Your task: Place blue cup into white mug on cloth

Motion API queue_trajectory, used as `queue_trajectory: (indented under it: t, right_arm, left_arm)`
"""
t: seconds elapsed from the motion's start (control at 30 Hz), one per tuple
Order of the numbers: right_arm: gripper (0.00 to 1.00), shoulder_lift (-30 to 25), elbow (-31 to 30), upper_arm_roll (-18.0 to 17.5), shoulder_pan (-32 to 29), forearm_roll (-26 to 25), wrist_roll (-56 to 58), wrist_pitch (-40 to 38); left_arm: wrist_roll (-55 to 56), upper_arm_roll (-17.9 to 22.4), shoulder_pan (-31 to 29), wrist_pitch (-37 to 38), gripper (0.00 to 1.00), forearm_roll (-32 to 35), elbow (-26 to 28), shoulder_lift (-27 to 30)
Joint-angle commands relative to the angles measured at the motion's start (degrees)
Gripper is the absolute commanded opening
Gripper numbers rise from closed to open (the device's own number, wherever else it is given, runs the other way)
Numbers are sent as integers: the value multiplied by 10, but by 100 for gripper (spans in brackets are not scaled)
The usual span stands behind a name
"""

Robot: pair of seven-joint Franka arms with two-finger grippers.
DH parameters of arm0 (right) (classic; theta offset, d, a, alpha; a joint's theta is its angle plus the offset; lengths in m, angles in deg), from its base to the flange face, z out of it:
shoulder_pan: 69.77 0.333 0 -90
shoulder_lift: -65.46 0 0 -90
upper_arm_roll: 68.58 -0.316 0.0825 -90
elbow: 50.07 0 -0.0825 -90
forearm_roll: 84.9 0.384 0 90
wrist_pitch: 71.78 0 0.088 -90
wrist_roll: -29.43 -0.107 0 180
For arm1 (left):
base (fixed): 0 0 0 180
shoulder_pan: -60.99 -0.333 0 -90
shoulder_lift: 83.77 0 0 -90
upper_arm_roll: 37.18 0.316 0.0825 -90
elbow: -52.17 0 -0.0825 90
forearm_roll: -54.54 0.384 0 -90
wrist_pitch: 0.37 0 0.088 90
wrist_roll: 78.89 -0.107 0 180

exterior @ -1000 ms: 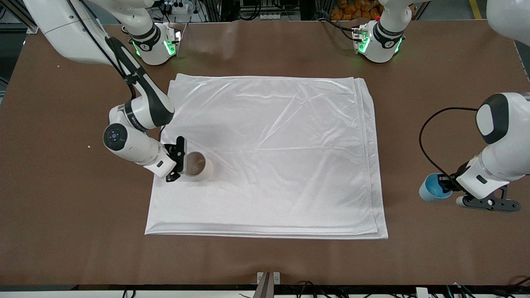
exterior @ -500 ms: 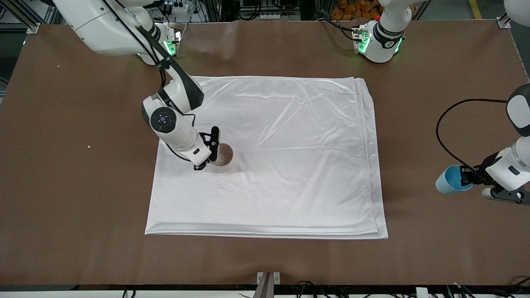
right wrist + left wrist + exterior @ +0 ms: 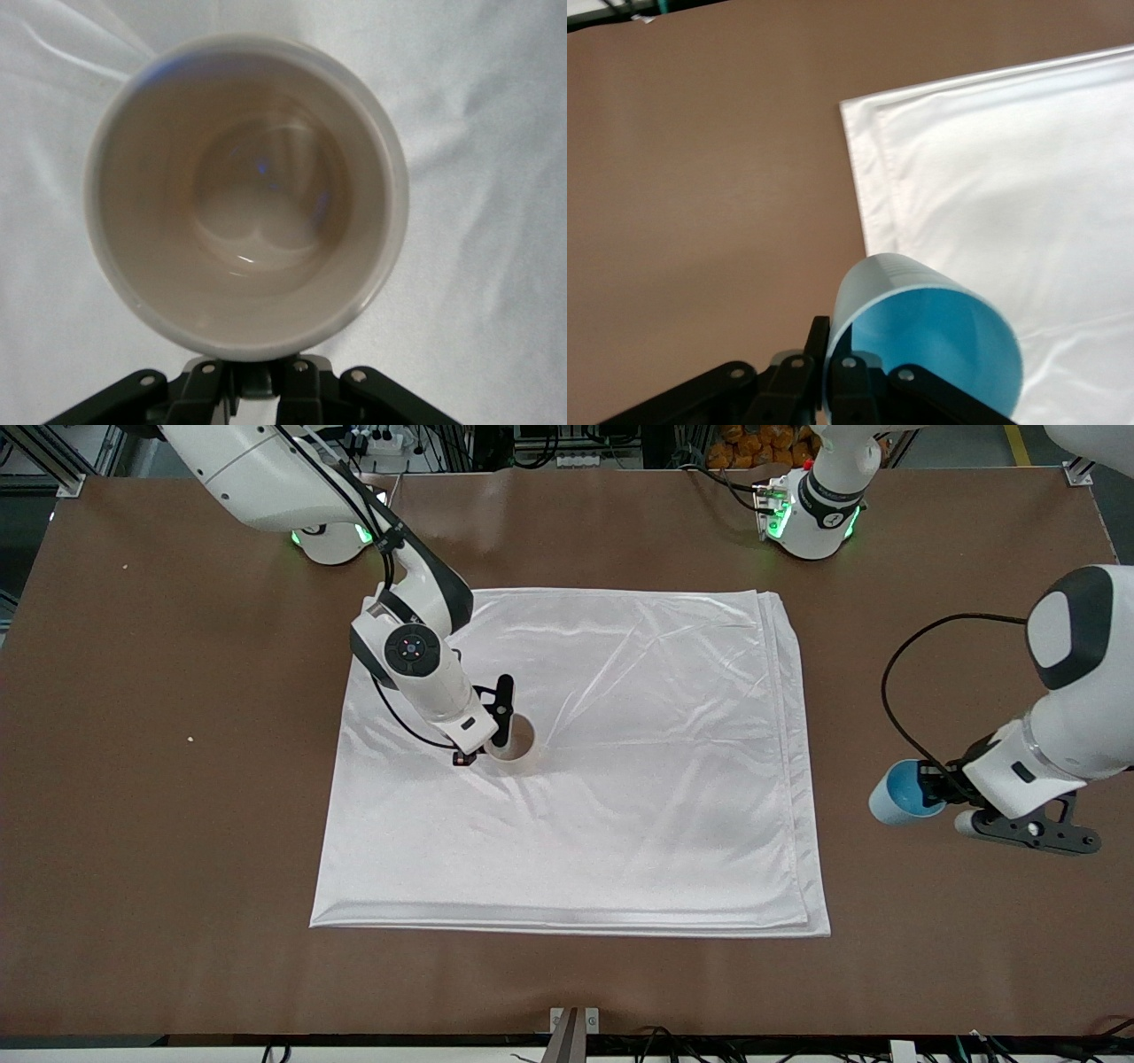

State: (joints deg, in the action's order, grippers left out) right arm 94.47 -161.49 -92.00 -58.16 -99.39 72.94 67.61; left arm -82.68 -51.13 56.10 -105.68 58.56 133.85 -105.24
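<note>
The cloth (image 3: 620, 779) covers the middle of the brown table (image 3: 133, 779). The right gripper (image 3: 492, 731), clamped on the mug (image 3: 516, 740), holds it over the cloth's centre, toward ten o'clock. The left gripper (image 3: 935, 788) pinches the cup (image 3: 895, 793) above bare table at three o'clock. Next, I reckon: set the mug down, bring the cup across.

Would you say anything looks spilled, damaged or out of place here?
Nothing stands out. The white mug is empty, held by the right tool over the cloth; the left tool holds the blue cup over bare table.
</note>
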Motion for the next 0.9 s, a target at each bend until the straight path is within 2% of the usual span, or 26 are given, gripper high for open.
queue_trajectory:
  t: [0.0,0.13,0.27,0.33,0.43,0.53,0.67,0.73,0.77,0.8,0.87]
  right_arm:
    - [10,1,-5,3,10,-16,-19,4]
    - [19,9,-4,4,14,-30,-25,6]
    - [23,17,0,4,18,-52,-54,8]
    - [24,19,2,4,23,-62,-67,11]
    - [35,24,6,4,23,-65,-76,13]
    - [39,23,8,4,26,-66,-85,8]
    - [60,19,7,4,24,-66,-85,5]
    - [79,16,7,4,20,-66,-84,3]
    - [95,12,7,4,18,-66,-83,3]
    - [100,9,7,4,17,-65,-82,0]
    - [100,0,7,3,11,-65,-79,-6]
  left_arm:
    - [57,-34,7,14,0,-17,-1,12]
    - [98,-56,7,14,0,-25,-1,12]
    - [127,-72,9,13,0,-25,0,6]
    - [137,-75,9,13,0,-24,1,5]
    - [140,-76,12,12,0,-25,1,5]
    - [140,-76,22,12,0,-25,0,4]
    - [141,-76,29,12,0,-22,1,4]
    - [141,-76,30,12,0,-24,1,3]
    - [142,-76,31,12,0,-25,1,3]
    - [145,-76,31,12,0,-25,0,1]
    - [158,-76,32,10,0,-25,0,-1]
